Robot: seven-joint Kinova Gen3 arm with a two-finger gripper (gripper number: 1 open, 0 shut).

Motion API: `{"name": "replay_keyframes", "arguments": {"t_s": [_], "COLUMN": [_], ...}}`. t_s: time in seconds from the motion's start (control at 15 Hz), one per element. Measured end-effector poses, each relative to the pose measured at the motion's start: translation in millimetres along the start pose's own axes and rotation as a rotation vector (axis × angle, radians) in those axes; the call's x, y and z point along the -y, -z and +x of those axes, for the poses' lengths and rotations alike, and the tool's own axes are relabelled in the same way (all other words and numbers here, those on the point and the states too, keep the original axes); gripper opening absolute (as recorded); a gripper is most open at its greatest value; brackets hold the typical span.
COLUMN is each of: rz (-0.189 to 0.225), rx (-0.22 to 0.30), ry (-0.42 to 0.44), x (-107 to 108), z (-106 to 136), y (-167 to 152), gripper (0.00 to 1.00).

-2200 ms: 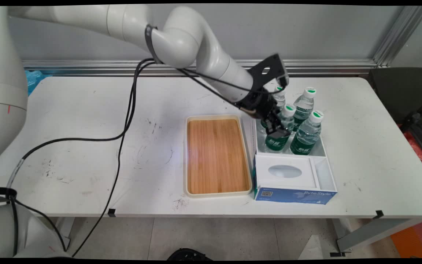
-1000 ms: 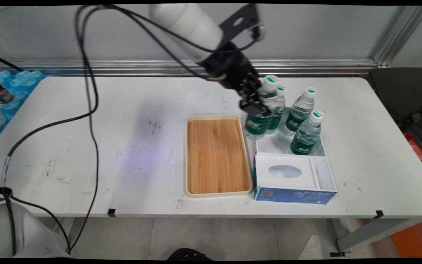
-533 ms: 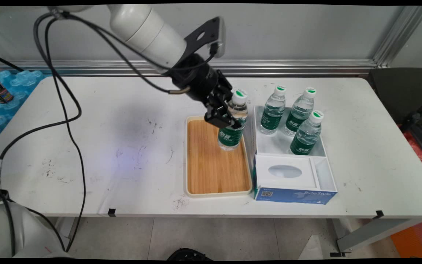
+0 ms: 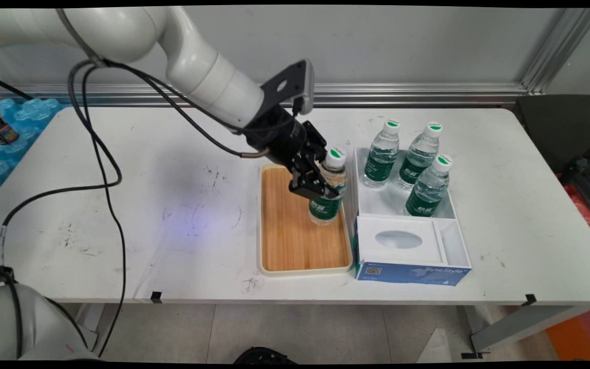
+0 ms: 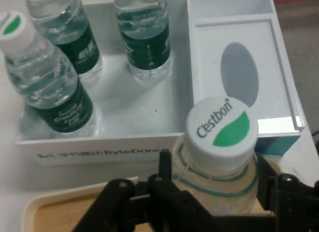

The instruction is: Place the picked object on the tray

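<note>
A water bottle [image 4: 327, 192] is held by the tool [image 4: 314, 185], whose fingers are clenched on the clear shoulder just under the white and green cap [image 5: 222, 130]. The bottle is upright, with a slight lean, over the wooden tray [image 4: 295, 241], in the part of the tray toward 2 o'clock, close to the right rim. It cannot be told surely whether the bottom is already resting on the wood or is hanging just above it.

At 3 o'clock from the held bottle, just beside the tray, a white box [image 4: 448, 210] is placed on the tabletop [image 4: 121, 205], and three more bottles [image 4: 419, 154] are standing in its far compartment.

The grip is high on a soft, round body, so the bottle could swing or slip if it is moved quickly. If it is let go while above the wood or while tilted, it may fall over, probably against the tray rim or the box wall.
</note>
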State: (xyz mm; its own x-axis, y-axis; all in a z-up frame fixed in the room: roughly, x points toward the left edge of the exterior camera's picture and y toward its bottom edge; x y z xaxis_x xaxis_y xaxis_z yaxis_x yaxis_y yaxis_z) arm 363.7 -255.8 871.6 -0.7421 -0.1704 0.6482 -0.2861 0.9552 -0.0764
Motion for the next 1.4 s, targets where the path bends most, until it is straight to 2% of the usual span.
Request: {"name": "replay_keyframes", "arguments": {"t_s": [0.67, 1.4], "rz": [-0.008, -0.009], "rx": [-0.016, -0.017], "ry": [-0.017, -0.029], "x": [-2.9, -5.5], "z": [-13.9, -22.2], "y": [-35.0, -49.7], "gripper": [0.00, 0.00]}}
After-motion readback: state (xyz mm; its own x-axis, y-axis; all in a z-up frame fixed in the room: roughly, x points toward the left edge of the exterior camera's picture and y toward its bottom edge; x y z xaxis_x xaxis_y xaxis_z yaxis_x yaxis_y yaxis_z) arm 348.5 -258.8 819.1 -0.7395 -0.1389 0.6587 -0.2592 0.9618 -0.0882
